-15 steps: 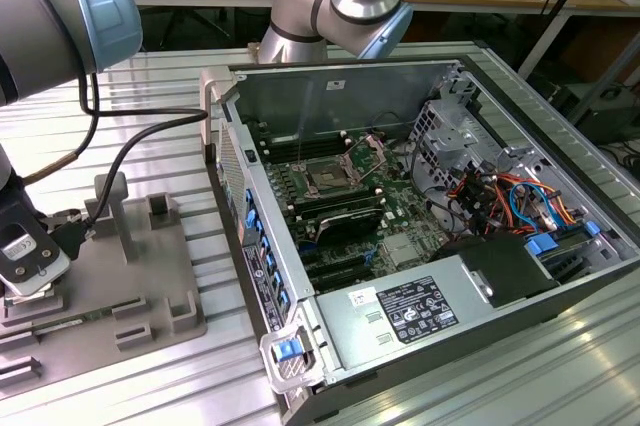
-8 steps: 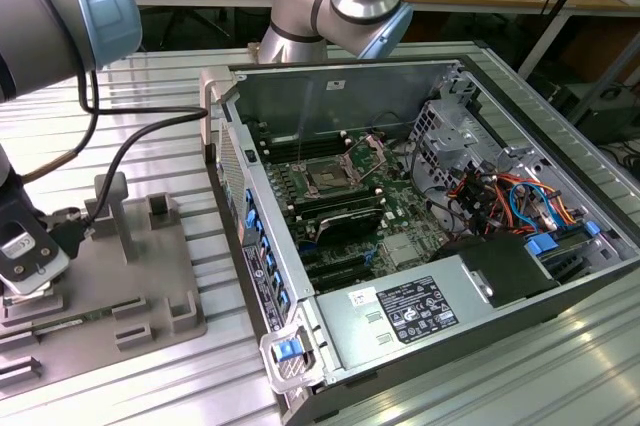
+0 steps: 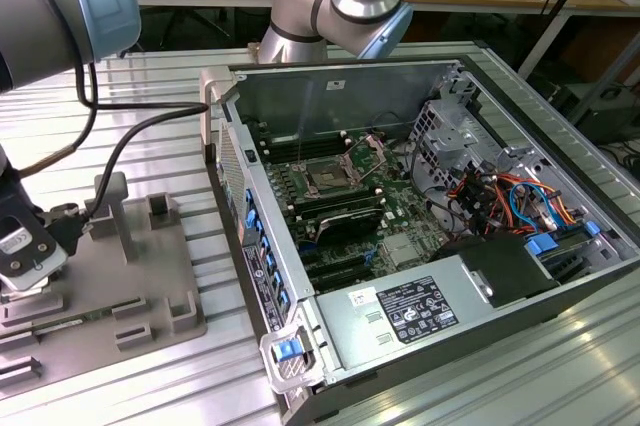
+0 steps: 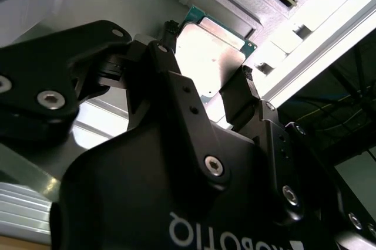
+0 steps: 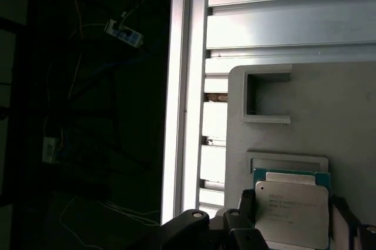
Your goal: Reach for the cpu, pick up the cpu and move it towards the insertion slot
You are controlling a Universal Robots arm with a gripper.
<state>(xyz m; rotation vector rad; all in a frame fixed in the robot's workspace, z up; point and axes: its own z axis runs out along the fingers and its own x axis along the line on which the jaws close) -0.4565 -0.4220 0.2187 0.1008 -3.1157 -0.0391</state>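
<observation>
My fingers stand spread on either side of the cpu, which lies flat in the grey tray on the table. I'd close evenly on opposite edges, keeping it level. The insertion slot sits well apart, inside the computer case.

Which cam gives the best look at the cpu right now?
First wrist view: the cpu shows most of its silvery lid. Second wrist view: glare, partly behind the gripper. Exterior view: too small to tell.
</observation>
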